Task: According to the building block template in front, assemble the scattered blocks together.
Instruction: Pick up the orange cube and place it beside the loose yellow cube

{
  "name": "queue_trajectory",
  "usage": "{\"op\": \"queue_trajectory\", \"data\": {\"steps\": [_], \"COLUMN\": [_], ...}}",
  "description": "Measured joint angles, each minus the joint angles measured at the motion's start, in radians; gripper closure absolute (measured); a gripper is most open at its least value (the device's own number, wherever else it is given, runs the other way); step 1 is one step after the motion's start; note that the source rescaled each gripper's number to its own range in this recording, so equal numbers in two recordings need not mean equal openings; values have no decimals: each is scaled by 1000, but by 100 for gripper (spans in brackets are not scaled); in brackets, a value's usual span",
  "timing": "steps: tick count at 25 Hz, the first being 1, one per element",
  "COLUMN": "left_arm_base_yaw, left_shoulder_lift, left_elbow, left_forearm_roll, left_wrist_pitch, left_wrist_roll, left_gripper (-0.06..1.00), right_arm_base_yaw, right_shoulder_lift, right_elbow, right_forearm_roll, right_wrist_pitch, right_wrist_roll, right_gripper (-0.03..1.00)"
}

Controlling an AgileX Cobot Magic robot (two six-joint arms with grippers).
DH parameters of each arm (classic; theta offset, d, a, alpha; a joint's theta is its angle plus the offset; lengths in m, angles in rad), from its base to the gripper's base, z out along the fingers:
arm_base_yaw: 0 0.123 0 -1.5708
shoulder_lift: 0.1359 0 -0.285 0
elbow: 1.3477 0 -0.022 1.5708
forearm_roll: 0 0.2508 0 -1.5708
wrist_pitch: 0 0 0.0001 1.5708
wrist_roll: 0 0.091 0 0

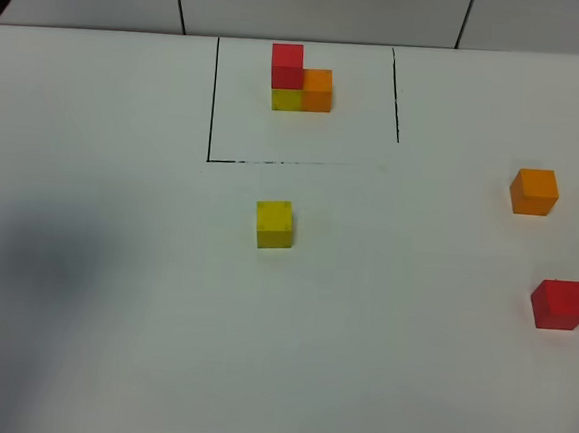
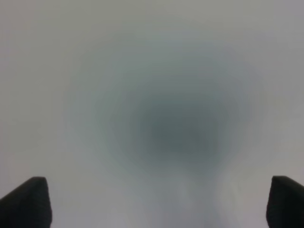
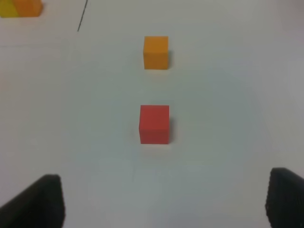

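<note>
1. The template [image 1: 300, 80] stood at the far side of the surface [image 1: 111, 313], boxed by black lines [image 1: 213, 100]: red over yellow, orange alongside.
2. The three loose blocks lay well apart, none touching. The yellow block [image 1: 274, 224] was near the middle, just outside the frame's near line; the orange block [image 1: 534, 191] and the red block [image 1: 559, 304] sat out on the right.
3. My left gripper [image 2: 156, 202] hung spread wide and empty over bare, blurred surface, with no block in its view.
4. My right gripper [image 3: 164, 199] was likewise spread and empty. The red block lay straight ahead of it on its centre line, and the orange block was beyond that.
5. Nothing was assembled yet. I judged the step in hand to be the left arm's move back out of the way, while the right arm waited still.
6. To do the first pick well, I reckoned on:
   - keeping the wrist square to the cube's flat faces;
   - coming down with the jaws clear on both sides;
   - closing across the cube's middle so it would not twist;
   - leaving red for last, as it tops yellow, so orange looked the better first fetch.
</note>
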Motion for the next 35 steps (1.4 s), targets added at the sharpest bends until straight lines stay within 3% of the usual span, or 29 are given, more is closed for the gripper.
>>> {"op": "queue_trajectory", "data": {"steps": [7, 14, 26, 35], "left_arm_base_yaw": [0, 0, 0, 0], "left_shoulder_lift": [-309, -615, -1029, -1161], "left_elbow": [198, 359, 670, 737], "left_forearm_roll": [4, -130, -328, -337], "left_wrist_pitch": [-17, 0, -73, -84], "left_wrist_roll": [-75, -84, 57, 85], "left_gripper": [2, 2, 4, 8], "right_arm_base_yaw": [0, 0, 0, 0], "right_shoulder_lift": [0, 0, 0, 0], "right_elbow": [0, 0, 0, 0], "right_forearm_roll": [0, 2, 4, 6], "right_wrist_pitch": [0, 0, 0, 0], "right_wrist_roll": [0, 0, 0, 0], "right_gripper": [24, 24, 24, 24]}}
